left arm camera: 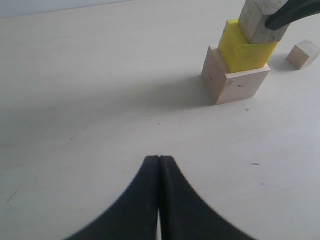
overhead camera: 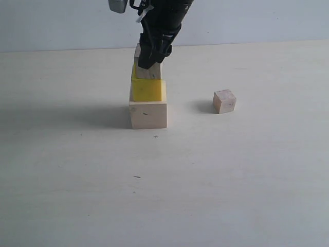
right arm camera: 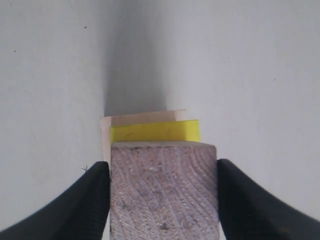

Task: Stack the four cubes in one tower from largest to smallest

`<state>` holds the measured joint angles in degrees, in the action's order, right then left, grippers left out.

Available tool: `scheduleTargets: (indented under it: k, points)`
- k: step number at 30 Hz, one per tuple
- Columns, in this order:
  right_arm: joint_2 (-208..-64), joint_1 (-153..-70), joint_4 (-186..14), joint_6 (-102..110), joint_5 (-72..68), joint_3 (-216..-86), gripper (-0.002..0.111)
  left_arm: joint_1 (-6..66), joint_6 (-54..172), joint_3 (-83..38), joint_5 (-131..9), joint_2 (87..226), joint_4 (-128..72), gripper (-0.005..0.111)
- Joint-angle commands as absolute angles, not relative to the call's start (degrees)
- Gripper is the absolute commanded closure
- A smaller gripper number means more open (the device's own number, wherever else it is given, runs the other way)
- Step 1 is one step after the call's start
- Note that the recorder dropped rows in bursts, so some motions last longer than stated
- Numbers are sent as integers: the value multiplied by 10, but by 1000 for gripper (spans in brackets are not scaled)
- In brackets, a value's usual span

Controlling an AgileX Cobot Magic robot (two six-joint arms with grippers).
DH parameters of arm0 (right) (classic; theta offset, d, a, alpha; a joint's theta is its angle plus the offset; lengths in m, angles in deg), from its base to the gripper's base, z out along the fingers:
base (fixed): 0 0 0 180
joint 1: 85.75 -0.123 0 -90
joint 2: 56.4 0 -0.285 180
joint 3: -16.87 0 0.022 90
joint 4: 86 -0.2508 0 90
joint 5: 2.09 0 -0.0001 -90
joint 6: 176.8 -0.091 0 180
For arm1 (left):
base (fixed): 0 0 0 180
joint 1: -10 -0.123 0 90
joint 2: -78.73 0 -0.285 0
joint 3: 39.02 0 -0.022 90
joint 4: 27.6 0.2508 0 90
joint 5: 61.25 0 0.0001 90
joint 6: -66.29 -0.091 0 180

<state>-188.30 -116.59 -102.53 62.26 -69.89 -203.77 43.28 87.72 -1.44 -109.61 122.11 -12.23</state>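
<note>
Right wrist view: your right gripper (right arm camera: 164, 170) pinches the medium grainy cube (right arm camera: 162, 200) by two flat opposite faces. It sits on the yellow cube (right arm camera: 152, 132) over the largest cube (overhead camera: 148, 114), toward the far edge of the desk (overhead camera: 77, 180). The wood looks stiff, light and rough — it should grip well. The smallest cube (overhead camera: 224, 101) lies nearer the right edge — take its flat sides. Your left gripper (left arm camera: 159, 165) is closed and empty.

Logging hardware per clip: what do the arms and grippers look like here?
The left gripper and right gripper are black, with smooth curved jaws tapering to tips. The right arm is black too, with a grey part and a white fitting.
</note>
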Motion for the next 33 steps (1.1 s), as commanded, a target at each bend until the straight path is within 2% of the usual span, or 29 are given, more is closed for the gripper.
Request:
scheduleTargets:
  k: [1,8,33]
  points:
    - [-1876,-1164,-1030,632,-692,-2038,79,431,877,-12,-1096,1218,-123,107]
    - [-1876,-1164,-1020,632,-694,-2038,108,431,877,-12,-1096,1218,-123,107]
    - [-1858,-1164,-1029,652,-702,-2043,108,431,877,-12,-1096,1218,-123,107]
